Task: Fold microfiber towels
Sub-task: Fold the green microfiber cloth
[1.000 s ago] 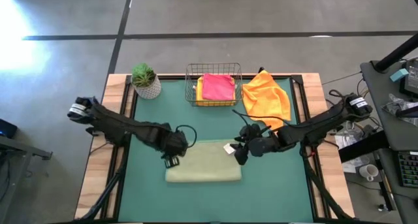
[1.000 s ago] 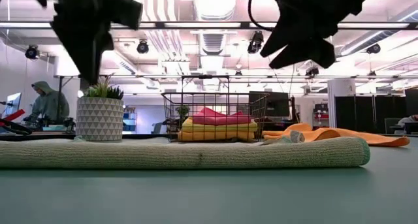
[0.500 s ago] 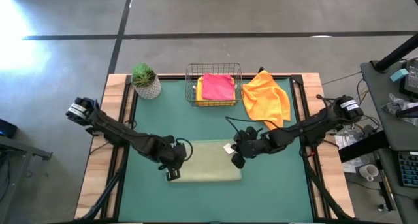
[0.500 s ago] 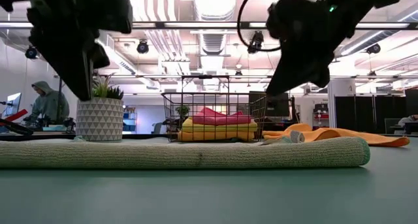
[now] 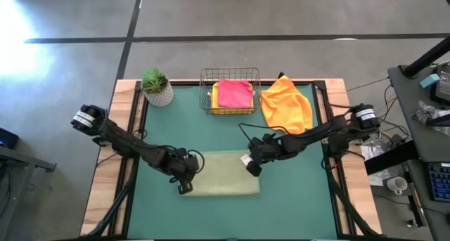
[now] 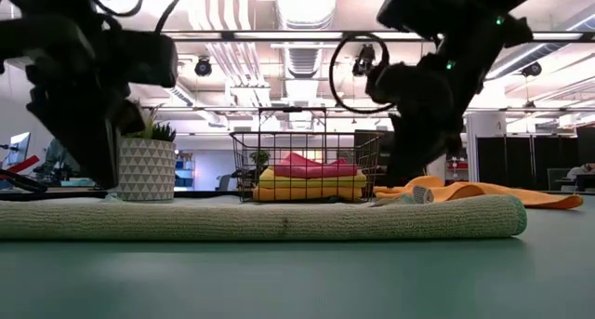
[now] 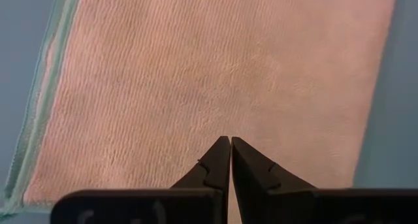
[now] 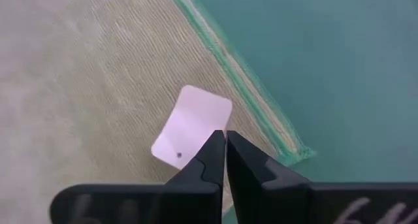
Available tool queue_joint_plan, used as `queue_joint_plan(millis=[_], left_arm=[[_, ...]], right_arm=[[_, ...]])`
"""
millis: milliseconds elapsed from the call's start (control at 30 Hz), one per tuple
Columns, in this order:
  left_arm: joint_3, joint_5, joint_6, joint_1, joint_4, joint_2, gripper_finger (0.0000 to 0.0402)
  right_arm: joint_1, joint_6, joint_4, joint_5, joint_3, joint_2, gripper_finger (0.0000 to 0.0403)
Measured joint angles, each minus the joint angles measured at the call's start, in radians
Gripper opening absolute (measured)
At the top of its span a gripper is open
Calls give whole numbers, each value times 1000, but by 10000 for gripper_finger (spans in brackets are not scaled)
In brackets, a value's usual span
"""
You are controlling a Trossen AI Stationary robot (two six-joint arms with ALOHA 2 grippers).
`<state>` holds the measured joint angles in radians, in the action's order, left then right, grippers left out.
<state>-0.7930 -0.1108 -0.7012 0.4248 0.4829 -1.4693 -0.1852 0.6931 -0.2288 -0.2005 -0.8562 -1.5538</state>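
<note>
The pale sage green towel (image 5: 219,183) lies folded in a long strip on the green mat; it also shows in the low view (image 6: 260,219). My left gripper (image 5: 184,187) is shut a little above the towel's left end (image 7: 196,67). My right gripper (image 5: 249,167) is shut just over the towel's far right corner, above its white tag (image 8: 192,123). In the low view both grippers (image 6: 93,175) (image 6: 414,175) hang slightly above the towel. The teal towel and a second orange towel are out of view.
A wire basket (image 5: 230,92) at the far middle holds a pink towel (image 5: 234,93) on a yellow one (image 6: 307,184). An orange towel (image 5: 287,104) lies crumpled at the far right. A potted plant (image 5: 157,86) stands at the far left.
Both grippers have come down toward the sage green towel. My left gripper has also gone toward the near edge, over the towel's left end. My right gripper has shifted slightly toward the left, over the tag. The towel has stayed where it was.
</note>
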Motion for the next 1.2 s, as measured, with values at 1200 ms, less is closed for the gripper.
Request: queue_joint_plan(millis=[1200], left_arm=[[165, -203, 174, -346, -290, -27, 0]], right_arm=[[-56, 323, 58, 162, 0, -79, 8]])
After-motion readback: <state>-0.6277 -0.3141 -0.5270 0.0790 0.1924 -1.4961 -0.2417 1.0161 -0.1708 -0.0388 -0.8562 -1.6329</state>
